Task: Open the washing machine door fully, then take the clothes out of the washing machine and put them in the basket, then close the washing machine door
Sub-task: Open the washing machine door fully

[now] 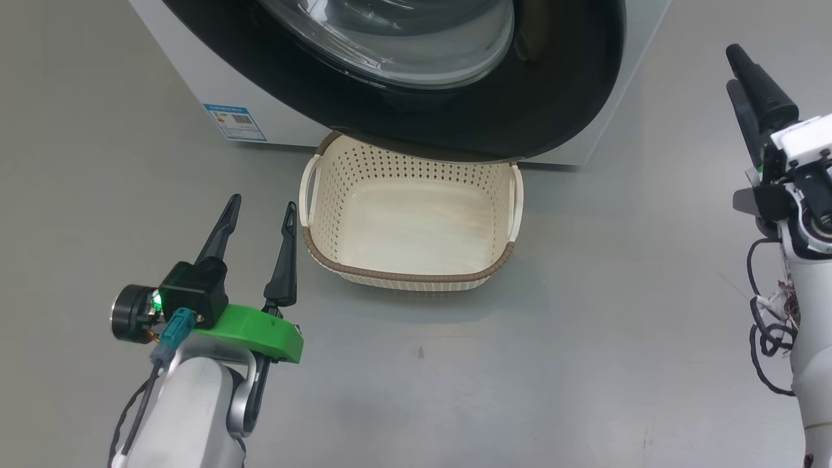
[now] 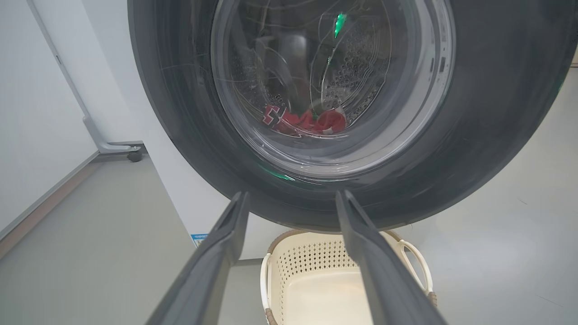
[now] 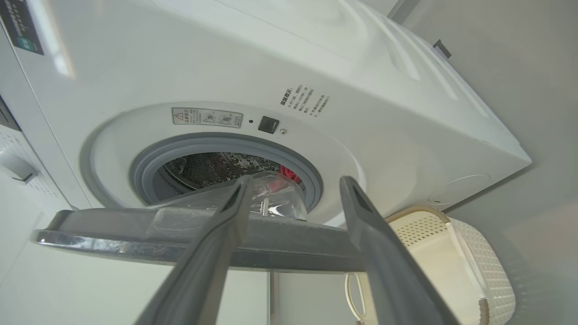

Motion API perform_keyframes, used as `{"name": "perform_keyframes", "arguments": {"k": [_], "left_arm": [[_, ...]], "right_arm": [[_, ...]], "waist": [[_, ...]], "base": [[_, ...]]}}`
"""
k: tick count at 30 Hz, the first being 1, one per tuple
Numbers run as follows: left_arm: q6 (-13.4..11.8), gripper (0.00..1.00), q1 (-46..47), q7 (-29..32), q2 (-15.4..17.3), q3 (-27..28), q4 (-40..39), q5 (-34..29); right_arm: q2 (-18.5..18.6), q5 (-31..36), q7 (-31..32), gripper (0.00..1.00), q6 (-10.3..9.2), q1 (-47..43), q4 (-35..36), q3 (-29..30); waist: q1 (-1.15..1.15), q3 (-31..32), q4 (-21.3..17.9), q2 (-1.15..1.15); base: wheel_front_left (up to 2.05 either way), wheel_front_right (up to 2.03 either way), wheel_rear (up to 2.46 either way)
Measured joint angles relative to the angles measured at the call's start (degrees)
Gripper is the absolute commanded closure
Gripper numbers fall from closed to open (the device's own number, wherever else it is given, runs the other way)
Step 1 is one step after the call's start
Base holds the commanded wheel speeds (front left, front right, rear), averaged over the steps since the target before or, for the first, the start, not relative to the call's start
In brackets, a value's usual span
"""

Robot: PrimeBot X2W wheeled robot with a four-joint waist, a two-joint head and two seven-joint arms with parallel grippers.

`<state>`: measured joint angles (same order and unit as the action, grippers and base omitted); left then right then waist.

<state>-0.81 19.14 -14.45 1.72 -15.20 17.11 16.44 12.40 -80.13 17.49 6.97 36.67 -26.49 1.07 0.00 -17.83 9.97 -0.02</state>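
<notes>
the clothes (image 2: 307, 121), red, lie low in the steel drum. we see them through the glass of the washing machine door (image 2: 180, 135) in the left wrist view, and past the grey seal in the right wrist view. we judge none removed: the basket (image 1: 403, 276), on the floor just under the door's lower edge and in front of the washing machine (image 3: 361, 90), holds nothing. the door stands ajar, clear of the opening but, in our judgement, not fully open. the first step is thus part done, with unloading and closing left. the left gripper (image 1: 263, 203) hovers just left of the basket, jaws apart and empty. the right gripper (image 1: 738, 68) hangs well right of the door, jaws apart in its wrist view, holding nothing.
</notes>
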Motion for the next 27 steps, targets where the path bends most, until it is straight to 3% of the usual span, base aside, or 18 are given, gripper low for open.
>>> {"name": "perform_keyframes", "arguments": {"k": [12, 17, 22, 27], "left_arm": [[0.0, 0.0, -1.1, 0.0, 0.3, 0.5, 0.4, -0.5], [0.0, 0.0, -1.4, 0.0, 0.3, 0.8, 0.6, -0.8], [0.1, 0.0, -2.0, 0.0, 0.3, 0.9, 0.9, -0.9], [0.1, 0.0, -2.2, 0.0, 0.3, 0.9, 1.0, -1.0]], "right_arm": [[6.2, 21.7, -15.9, 0.0, 0.01, -9.4, 8.9, -9.0], [8.9, 31.7, -23.4, 0.0, 0.02, -12.0, 9.1, -11.6], [9.4, 36.6, -28.1, 0.0, -0.07, -14.3, 8.2, -11.9], [10.0, 42.2, -32.0, 0.0, -2.61, -16.2, 7.9, -13.4]], "waist": [[0.0, 1.8, -2.5, 0.0], [0.0, 2.4, -3.0, 0.0], [0.0, 3.0, -3.4, 0.0], [0.0, 3.4, -3.6, 0.0]], "base": [[0.0, 0.0, 0.0], [0.0, 0.0, 0.0], [0.0, 0.0, 0.0], [0.0, 0.0, 0.0]]}}
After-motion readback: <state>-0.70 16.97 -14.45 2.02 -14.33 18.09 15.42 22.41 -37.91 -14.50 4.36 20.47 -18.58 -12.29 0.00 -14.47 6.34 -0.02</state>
